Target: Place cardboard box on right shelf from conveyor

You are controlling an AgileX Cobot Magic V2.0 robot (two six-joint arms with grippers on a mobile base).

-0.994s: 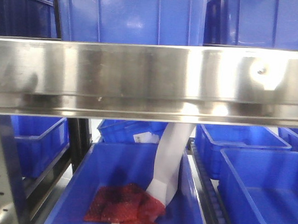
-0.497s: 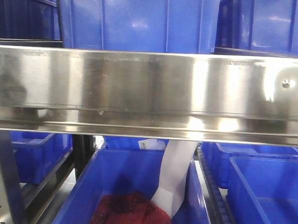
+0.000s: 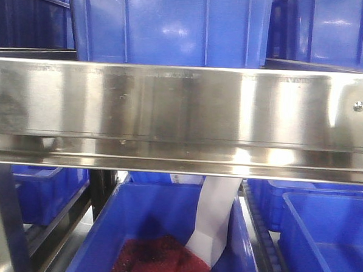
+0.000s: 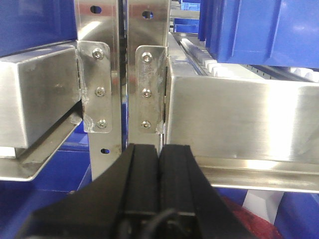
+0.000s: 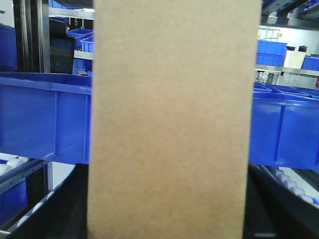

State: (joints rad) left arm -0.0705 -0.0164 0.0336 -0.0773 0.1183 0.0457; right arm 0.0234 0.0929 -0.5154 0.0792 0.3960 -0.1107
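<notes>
My right gripper (image 5: 168, 219) is clamped on the cardboard box (image 5: 172, 114). The box's plain tan face stands upright and fills the middle of the right wrist view from top to bottom. My dark fingers (image 5: 60, 209) show at the lower left and lower right, against its two side edges. Behind the box, blue bins (image 5: 45, 117) run across the middle of the frame, with pale rollers (image 5: 288, 180) beneath them at the lower right.

My left gripper (image 4: 159, 164) is closed on nothing. Its two black fingers are pressed together at the bottom centre of the left wrist view, just below two steel uprights (image 4: 149, 30) with screwed bracket plates.

In the front view, the right shelf (image 3: 170, 111) shows its shiny steel lip across the whole width at mid-height, with a screw head (image 3: 358, 106) near the right edge. Below it, the lower bin (image 3: 159, 214) holds a red bundle (image 3: 156, 266) and a white strip (image 3: 217, 217).
</notes>
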